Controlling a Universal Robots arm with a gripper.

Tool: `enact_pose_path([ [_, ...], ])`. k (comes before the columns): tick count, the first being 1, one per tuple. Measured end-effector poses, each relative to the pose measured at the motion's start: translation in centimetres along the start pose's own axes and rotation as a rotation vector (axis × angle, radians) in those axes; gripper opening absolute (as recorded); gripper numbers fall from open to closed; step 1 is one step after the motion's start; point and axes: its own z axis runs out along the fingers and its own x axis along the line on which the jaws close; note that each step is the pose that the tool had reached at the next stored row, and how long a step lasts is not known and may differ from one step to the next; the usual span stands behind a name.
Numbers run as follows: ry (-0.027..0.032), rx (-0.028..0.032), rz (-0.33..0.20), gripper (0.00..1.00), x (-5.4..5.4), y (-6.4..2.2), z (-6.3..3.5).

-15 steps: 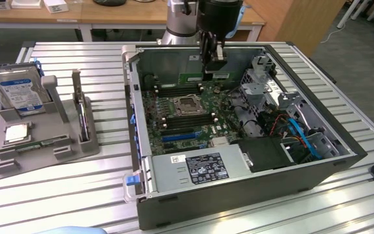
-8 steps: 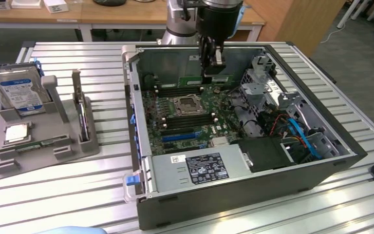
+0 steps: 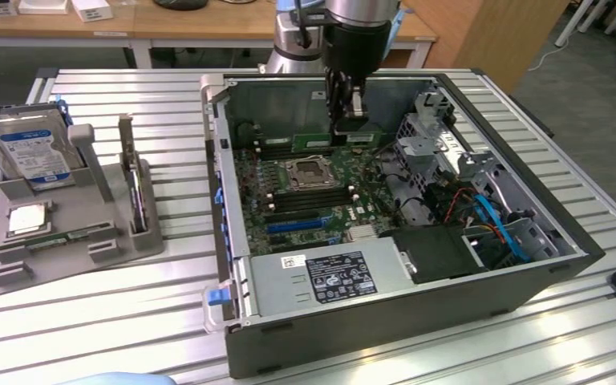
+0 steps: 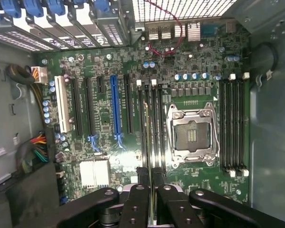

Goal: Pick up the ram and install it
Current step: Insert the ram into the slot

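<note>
Exterior view: tabletop (image 3: 94, 321) carries an open PC case (image 3: 415, 321) centre-right, side panel off so the motherboard (image 3: 297, 204) is reachable. Upper centre, gripper (image 3: 349, 128) pinches the ram (image 3: 310, 140) from above, edge-down approx. over slots by the CPU socket (image 3: 310, 171), prob. for seating.

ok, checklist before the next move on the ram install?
1. Grasp: ok. The gripper is shut on the ram.
2. Position: ok. The ram is inside the case, over the memory slots beside the CPU socket.
3. Alignment: ok. In the wrist view the ram's edge runs parallel to the slots.
4. Exact slot under it: cannot tell.
5. Slot latches open: cannot tell.
6. Clearance: ok. The cables lie toward the exterior view's right, away from the gripper.
</note>
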Motion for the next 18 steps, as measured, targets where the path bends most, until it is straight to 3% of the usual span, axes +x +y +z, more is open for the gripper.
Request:
enact_pose_path([
  [18, 0.0016, 0.0031, 0.000, 0.13, -0.1, 0.14, 2.48],
])
